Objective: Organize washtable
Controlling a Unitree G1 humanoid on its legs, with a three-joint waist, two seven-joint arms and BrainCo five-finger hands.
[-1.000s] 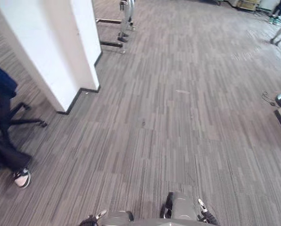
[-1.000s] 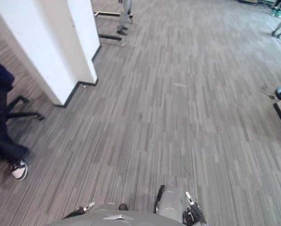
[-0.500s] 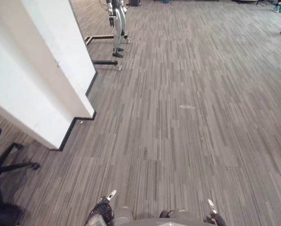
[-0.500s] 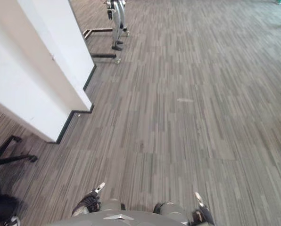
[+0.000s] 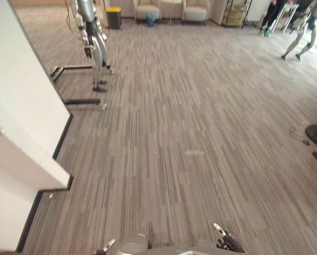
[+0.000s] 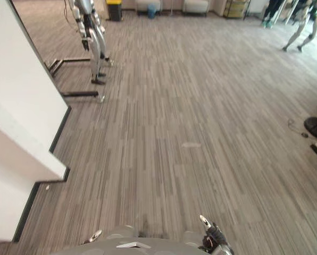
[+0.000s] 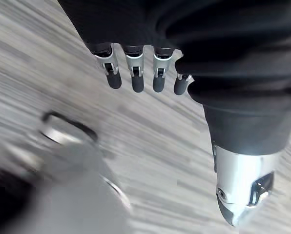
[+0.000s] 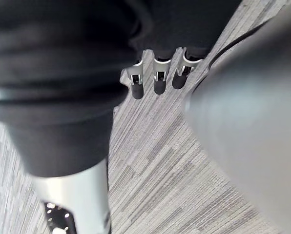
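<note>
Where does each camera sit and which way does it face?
Left eye view: head, facing down and forward over floor and white wall; right hand at bottom edge.
Right eye view: beside it, same floor and wall.
Left wrist view: left wrist, facing floor past open left hand.
Right wrist view: right wrist, facing floor past open right hand.

2 head cameras, side by side, look down and forward over the same grey striped floor [image 5: 201, 133]. Wrist cameras look very closely along the left hand [image 7: 135, 78] and the right hand [image 8: 159, 82] toward that floor.
</note>
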